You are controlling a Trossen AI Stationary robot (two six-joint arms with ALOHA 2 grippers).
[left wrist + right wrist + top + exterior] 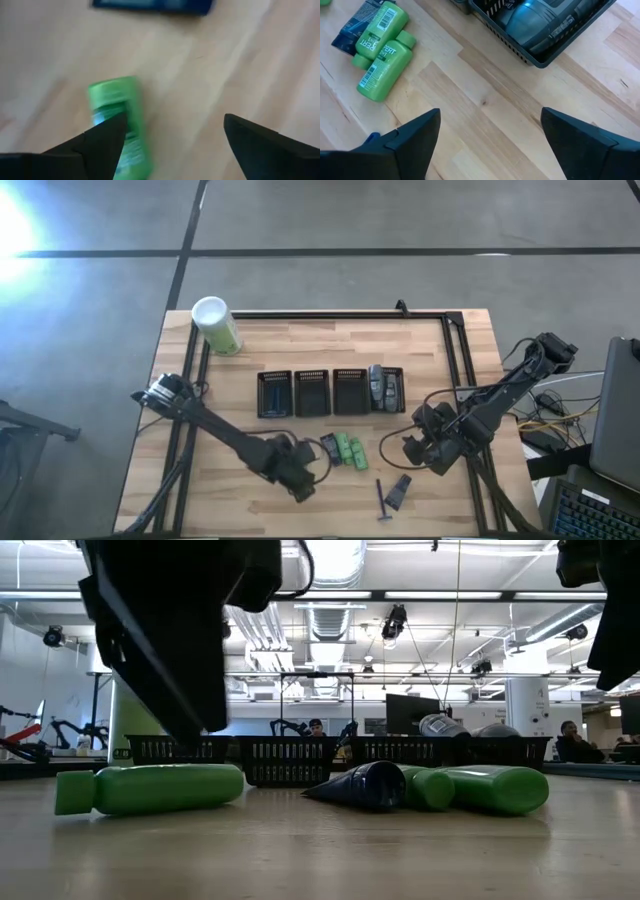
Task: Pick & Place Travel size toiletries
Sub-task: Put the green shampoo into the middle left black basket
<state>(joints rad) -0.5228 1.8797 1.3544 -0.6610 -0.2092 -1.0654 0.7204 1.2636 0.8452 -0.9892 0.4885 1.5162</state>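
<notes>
You had grey tubes in the far-right tray; green packets and razor lay loose on the bench. Left gripper and right gripper were wide, empty.

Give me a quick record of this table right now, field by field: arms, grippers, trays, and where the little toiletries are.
left gripper: open, low over the table's front, beside a green bottle
right gripper: open, empty, hovering over bare wood near the rightmost tray
trays: four black mesh trays in a row; only the rightmost holds grey tubes
loose toiletries: green bottles and a dark packet mid-table; razor and dark flat packet near the front edge
green canister: back left
</notes>
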